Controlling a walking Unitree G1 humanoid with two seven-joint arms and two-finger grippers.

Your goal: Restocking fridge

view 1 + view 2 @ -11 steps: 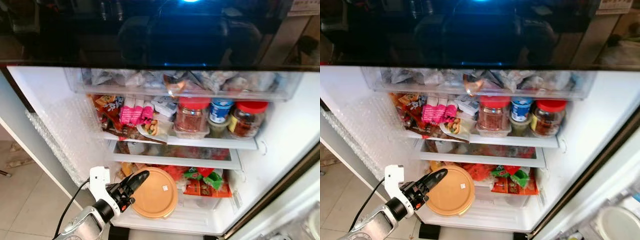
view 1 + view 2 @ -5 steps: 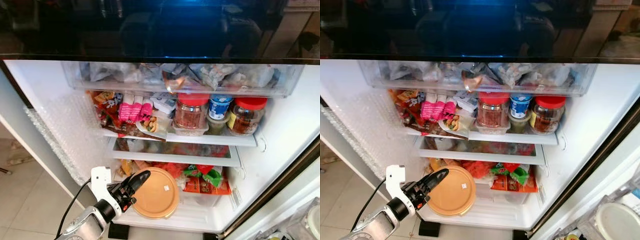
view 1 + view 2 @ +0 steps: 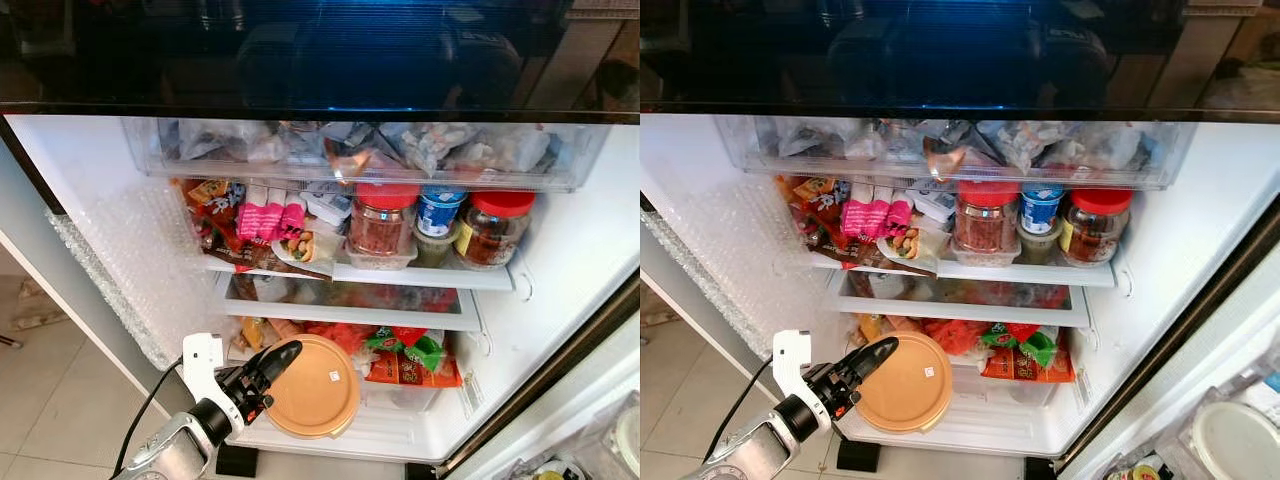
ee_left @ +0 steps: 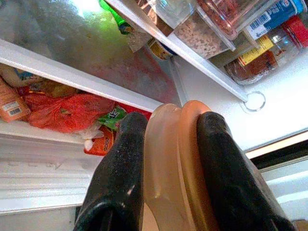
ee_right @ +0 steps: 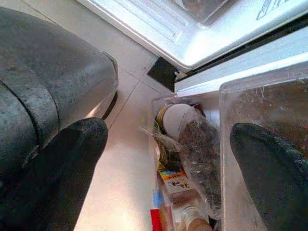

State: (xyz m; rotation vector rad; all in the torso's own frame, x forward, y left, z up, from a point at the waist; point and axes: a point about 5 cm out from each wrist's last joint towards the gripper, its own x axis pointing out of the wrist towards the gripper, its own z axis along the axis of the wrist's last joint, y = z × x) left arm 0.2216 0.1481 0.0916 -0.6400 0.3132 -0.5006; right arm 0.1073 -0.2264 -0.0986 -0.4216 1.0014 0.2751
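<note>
The open fridge [image 3: 560,250] stands before me with full shelves. My left gripper [image 3: 272,362] is at the lower left, shut on the rim of a round tan lidded container [image 3: 315,386]. The container hangs tilted in front of the bottom drawer [image 3: 400,400], which holds red and green packets. In the left wrist view both black fingers [image 4: 122,163] pinch the tan container [image 4: 175,159] between them. My right gripper [image 5: 168,144] hangs open over the tiled floor, above a clear bin [image 5: 250,125] of packaged food.
The middle shelf [image 3: 420,275] carries red-lidded jars [image 3: 384,228], a blue-lidded tub [image 3: 438,213] and snack packets [image 3: 265,218]. A clear drawer [image 3: 360,150] of bags sits above. Bubble wrap [image 3: 130,270] lines the left wall. Bins [image 3: 1230,440] line the open door at lower right.
The camera has tilted slightly, so the whole fridge sits a little differently in the picture. The left gripper and the tan container keep their place before the bottom drawer.
</note>
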